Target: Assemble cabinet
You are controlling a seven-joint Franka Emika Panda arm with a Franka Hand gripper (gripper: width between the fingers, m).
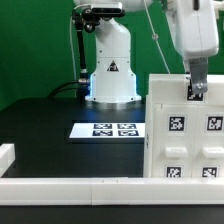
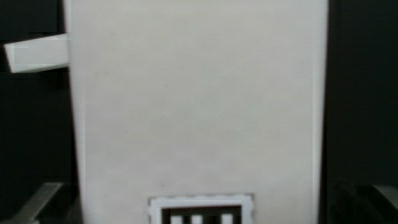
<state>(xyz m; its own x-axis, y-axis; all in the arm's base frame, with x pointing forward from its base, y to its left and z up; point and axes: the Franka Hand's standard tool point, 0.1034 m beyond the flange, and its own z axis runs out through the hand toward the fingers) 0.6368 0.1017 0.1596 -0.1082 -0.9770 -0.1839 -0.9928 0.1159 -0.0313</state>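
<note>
The cabinet (image 1: 185,130) is a large white boxy block with several black-and-white tags, standing at the exterior view's right on the black table. My gripper (image 1: 197,92) hangs straight down onto its top edge, over a small tag. In the wrist view the cabinet's white face (image 2: 196,100) fills the space between my fingers, with a tag (image 2: 199,212) near them. The gripper (image 2: 199,207) is open; the fingertips (image 2: 47,203) show only as dim shapes on either side of the block, with a dark gap on one side. A small white tab (image 2: 36,55) sticks out from one side of it.
The marker board (image 1: 110,129) lies flat on the table in front of the arm's white base (image 1: 110,72). Low white border rails run along the front edge (image 1: 70,188) and the exterior view's left corner (image 1: 6,156).
</note>
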